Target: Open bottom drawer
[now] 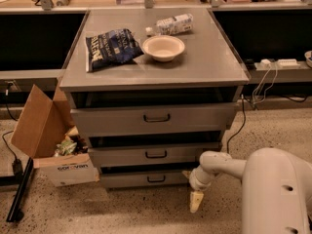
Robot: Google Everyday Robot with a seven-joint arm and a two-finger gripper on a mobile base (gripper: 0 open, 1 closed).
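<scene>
The slim grey metal bottom drawer [122, 180] is located lowest beneath the front edge of the grey tabletop [214, 57], apparently shut. The cream-tipped gripper [196, 201] is held low under the front right corner, pointing down; it is fully open. The small dark bar handle [156, 179] should be approached leftward and pulled squarely

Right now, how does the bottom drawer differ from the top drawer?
The bottom drawer has the slimmest, narrowest front; the top drawer has the tallest, widest. The bottom drawer sits just above the floor, the top drawer right under the tabletop. The gripper hangs by the bottom drawer's right end, well below the top drawer. Both are grey metal.
</scene>
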